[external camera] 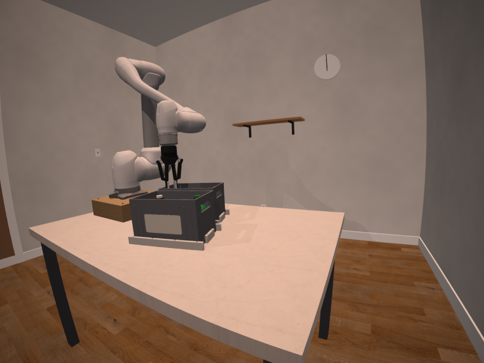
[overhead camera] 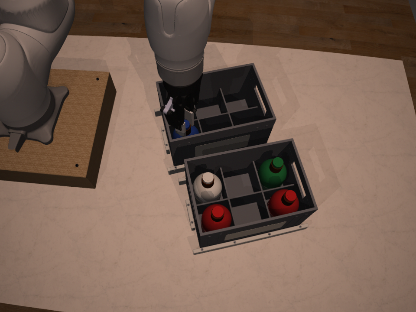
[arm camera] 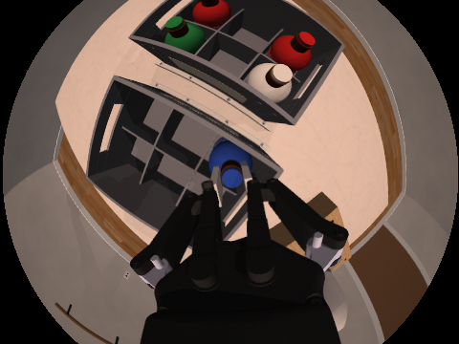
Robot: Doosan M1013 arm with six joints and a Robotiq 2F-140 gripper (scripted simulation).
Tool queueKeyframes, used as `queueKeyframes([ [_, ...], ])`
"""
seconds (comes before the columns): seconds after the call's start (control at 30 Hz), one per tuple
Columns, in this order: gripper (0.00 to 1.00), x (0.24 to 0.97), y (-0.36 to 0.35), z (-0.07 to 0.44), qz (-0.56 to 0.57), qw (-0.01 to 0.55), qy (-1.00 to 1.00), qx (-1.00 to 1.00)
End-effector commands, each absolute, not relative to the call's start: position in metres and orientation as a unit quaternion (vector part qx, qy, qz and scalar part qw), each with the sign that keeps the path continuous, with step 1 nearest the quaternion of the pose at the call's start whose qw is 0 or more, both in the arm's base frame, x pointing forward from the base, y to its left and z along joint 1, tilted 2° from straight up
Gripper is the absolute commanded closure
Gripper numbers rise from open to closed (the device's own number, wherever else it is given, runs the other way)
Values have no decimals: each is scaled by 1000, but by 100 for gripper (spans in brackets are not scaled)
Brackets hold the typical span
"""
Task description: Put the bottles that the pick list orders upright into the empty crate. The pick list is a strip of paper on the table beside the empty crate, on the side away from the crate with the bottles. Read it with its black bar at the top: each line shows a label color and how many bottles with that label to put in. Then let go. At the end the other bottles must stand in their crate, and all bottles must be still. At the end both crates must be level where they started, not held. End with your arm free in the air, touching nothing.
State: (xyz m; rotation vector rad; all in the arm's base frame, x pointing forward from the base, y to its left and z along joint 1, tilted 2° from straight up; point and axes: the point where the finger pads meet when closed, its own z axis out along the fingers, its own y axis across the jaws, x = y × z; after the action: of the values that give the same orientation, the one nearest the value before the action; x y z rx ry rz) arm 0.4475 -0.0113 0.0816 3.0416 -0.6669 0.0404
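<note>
My fingers [overhead camera: 185, 123] [external camera: 171, 184] were closed on the neck of the blue bottle [overhead camera: 185, 131] [arm camera: 229, 158], which stood in a corner compartment of the near crate [overhead camera: 234, 125] [external camera: 224, 191] [arm camera: 101, 129] directly beneath them. Beyond that crate, and apart from my grip, the farther crate [overhead camera: 305, 174] [external camera: 164, 203] [arm camera: 215, 81] sat on the tabletop [overhead camera: 117, 242] [external camera: 273, 250] [arm camera: 335, 129]. In it stood the white bottle [overhead camera: 207, 188] [external camera: 159, 196] [arm camera: 270, 85], nearer me than the two red bottles, one [overhead camera: 216, 218] [arm camera: 291, 52] behind the white, the other [overhead camera: 284, 202] [arm camera: 211, 13] behind the green bottle [overhead camera: 272, 173] [external camera: 202, 206] [arm camera: 185, 38].

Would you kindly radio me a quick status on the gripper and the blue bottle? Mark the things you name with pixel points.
Gripper [overhead camera: 186, 123] [external camera: 171, 185] [arm camera: 231, 172] shut on blue bottle [overhead camera: 185, 131] [arm camera: 229, 155]. Bottle in corner compartment of far crate [overhead camera: 219, 130] [arm camera: 185, 116]. No obstruction seen around its cap.
</note>
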Motion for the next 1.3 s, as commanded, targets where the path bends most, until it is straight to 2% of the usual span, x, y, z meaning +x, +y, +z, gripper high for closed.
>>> queueKeyframes([
  [0.0,100,448,-11,82,13,14,-214,977],
  [0.03,100,448,-11,82,13,14,-214,977],
  [0.07,62,448,-11,79,13,14,-214,977],
  [1.27,62,448,-11,79,13,14,-214,977],
])
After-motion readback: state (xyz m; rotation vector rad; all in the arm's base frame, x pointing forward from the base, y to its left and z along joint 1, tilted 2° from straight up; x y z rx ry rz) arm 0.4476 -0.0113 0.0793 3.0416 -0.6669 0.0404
